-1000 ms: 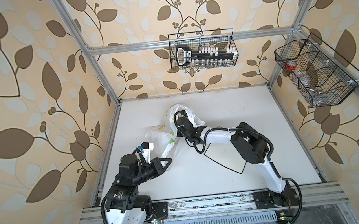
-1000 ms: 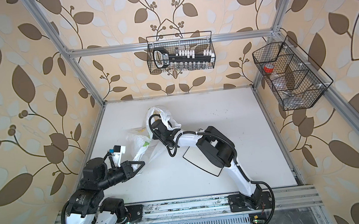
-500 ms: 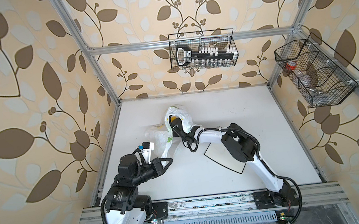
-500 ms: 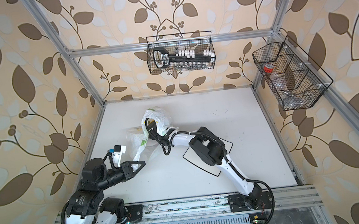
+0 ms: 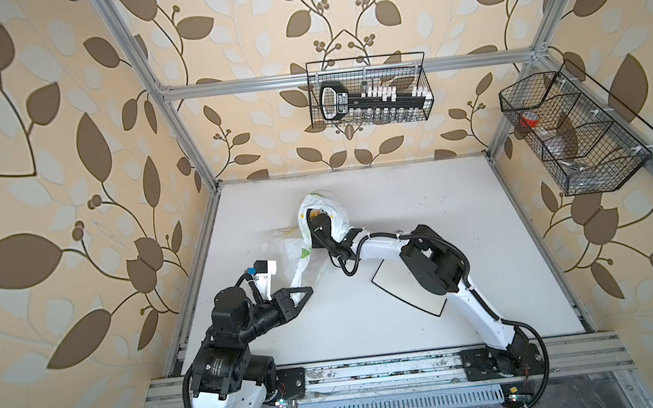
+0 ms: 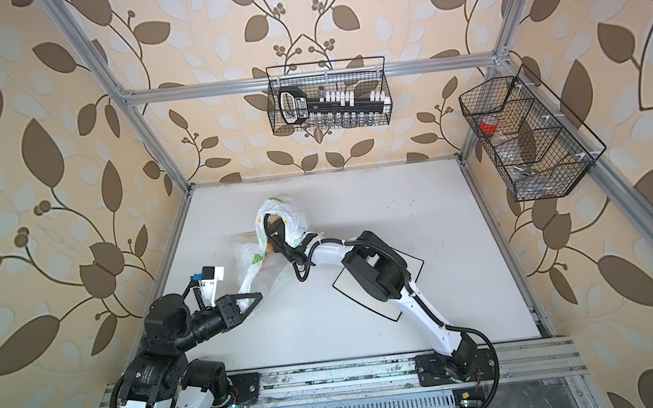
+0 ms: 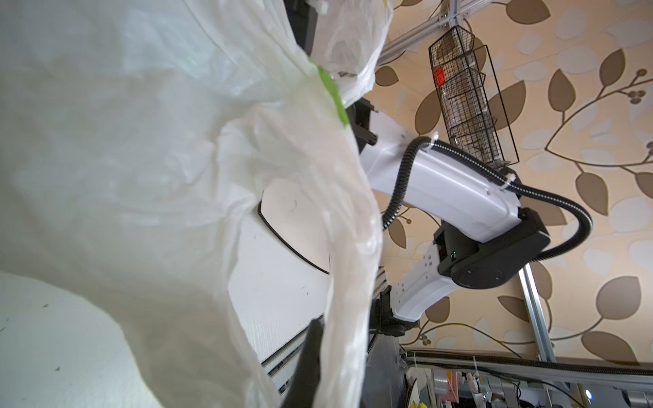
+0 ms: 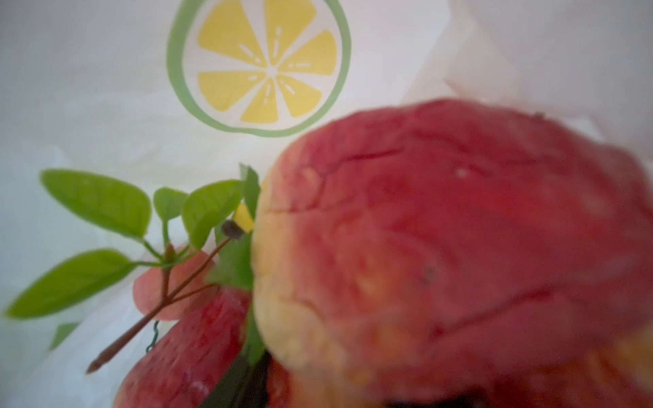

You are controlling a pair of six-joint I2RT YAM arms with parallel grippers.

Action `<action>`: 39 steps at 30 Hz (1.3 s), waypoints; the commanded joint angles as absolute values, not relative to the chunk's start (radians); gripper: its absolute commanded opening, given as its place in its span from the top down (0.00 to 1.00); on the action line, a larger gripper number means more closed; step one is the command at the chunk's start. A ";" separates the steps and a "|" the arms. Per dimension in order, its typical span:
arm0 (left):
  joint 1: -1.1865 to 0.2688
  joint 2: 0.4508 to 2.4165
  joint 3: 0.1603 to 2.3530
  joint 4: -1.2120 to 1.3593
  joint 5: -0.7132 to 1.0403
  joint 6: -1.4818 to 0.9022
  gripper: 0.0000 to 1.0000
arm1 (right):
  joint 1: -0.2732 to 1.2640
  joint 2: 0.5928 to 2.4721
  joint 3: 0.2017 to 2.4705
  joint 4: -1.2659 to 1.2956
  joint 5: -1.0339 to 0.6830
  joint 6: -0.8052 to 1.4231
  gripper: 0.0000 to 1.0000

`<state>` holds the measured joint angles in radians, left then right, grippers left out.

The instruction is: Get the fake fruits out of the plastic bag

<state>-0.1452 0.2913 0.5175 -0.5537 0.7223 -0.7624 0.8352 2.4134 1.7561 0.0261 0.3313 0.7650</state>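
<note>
Left of centre on the white worktop (image 5: 464, 218), in both top views, the plastic bag (image 5: 298, 258) is stretched between the two arms. Its thin, crinkly film looks limp and slippery, and it will likely fold rather than hold a shape. To its lower right the square black-rimmed plate (image 5: 401, 288) lies partly under the right arm. At the bag's lower end the left gripper (image 5: 305, 293) is clenched on a gathered strand of film. That seems a sound hold, since bunched plastic should slip less than a single layer. The right gripper (image 5: 316, 224) is buried in the bag's mouth at its upper end, and I cannot tell whether it is parted or closed on anything. The fake fruits (image 8: 183, 356) in view are all inside the bag. In the right wrist view a red-and-yellow peach (image 8: 459, 247) fills the right of the frame, blurred by nearness, and a leafy sprig (image 8: 102, 208) sits at left. They look light and rounded. The peach probably wants a hold across its widest part, the sprig by its stem.
</note>
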 commanded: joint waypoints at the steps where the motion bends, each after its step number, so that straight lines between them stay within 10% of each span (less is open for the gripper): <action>1: -0.153 0.276 0.494 -0.519 0.637 -0.824 1.00 | 0.837 2.341 1.674 0.026 0.285 0.756 0.66; 39: -0.154 0.287 0.445 -0.381 0.540 -0.885 1.00 | 0.877 1.681 1.074 0.074 -0.083 0.588 0.67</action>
<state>-0.1452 0.2958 0.4522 -0.4324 0.5316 -0.8768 0.8631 1.7393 1.1072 0.0975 -0.0154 0.6353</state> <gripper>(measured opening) 0.048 0.476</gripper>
